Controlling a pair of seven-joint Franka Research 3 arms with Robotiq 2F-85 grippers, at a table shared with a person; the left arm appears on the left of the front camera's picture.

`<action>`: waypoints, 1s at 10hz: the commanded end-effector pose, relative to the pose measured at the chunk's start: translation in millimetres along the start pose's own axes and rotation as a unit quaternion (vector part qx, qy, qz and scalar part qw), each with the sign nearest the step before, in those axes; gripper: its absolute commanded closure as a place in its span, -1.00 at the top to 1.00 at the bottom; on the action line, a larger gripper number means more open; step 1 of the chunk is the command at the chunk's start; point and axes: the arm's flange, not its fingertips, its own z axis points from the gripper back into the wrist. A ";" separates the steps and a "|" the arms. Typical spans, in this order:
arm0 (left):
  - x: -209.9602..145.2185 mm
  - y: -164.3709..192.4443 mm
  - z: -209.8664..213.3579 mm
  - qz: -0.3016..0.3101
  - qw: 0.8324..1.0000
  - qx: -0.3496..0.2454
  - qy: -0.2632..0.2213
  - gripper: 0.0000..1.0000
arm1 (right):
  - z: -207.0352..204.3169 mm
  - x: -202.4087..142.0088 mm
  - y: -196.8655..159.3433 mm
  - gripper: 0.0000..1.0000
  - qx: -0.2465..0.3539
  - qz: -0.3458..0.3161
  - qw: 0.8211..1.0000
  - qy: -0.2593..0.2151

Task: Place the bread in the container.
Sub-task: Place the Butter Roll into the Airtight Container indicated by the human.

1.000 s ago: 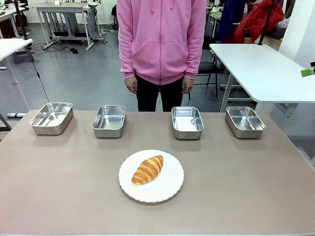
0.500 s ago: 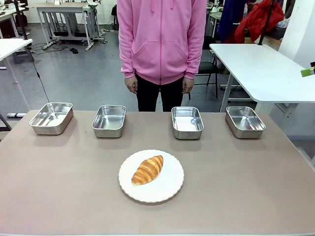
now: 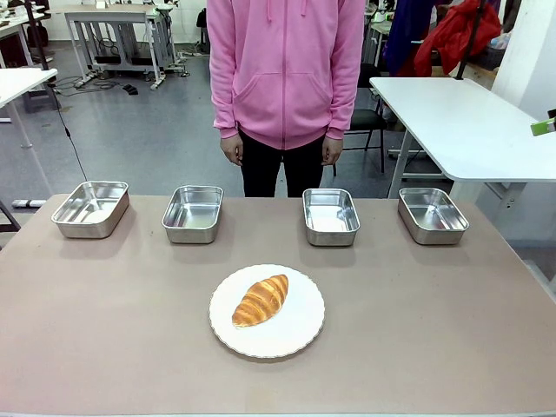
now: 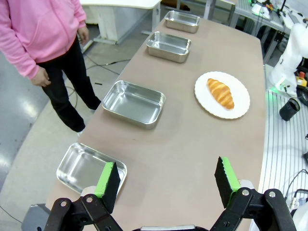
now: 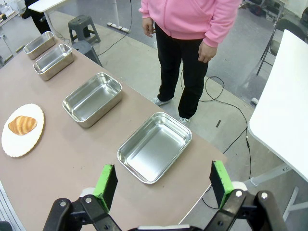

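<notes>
Both left gripper and right gripper gape open; bread lies near-left to far-right.

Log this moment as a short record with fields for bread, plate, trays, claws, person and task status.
bread: croissant-shaped bread lying on the plate, nothing touching it
plate: round white plate near the middle of the table
trays: four steel trays in a row along the far side, all empty
claws: left claw open, empty; right claw open, empty, off to the right of the trays
person: person standing at the far edge, hands down at sides
status: bread not yet in any tray
</notes>
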 end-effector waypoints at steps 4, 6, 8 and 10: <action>-0.1 -1.2 1.3 -0.006 1.000 -0.003 -0.002 1.00 | -1.1 2.1 -1.2 1.00 0.001 0.000 1.000 -0.013; -0.1 -1.2 1.3 -0.006 1.000 -0.003 -0.002 1.00 | -1.1 2.1 -1.2 1.00 0.001 0.000 1.000 -0.013; -0.1 -1.2 1.3 -0.006 1.000 -0.003 -0.002 1.00 | -1.1 2.1 -1.2 1.00 0.001 0.000 1.000 -0.013; -0.1 -1.2 1.3 -0.006 1.000 -0.003 -0.002 1.00 | -1.1 2.1 -1.2 1.00 0.001 0.000 1.000 -0.013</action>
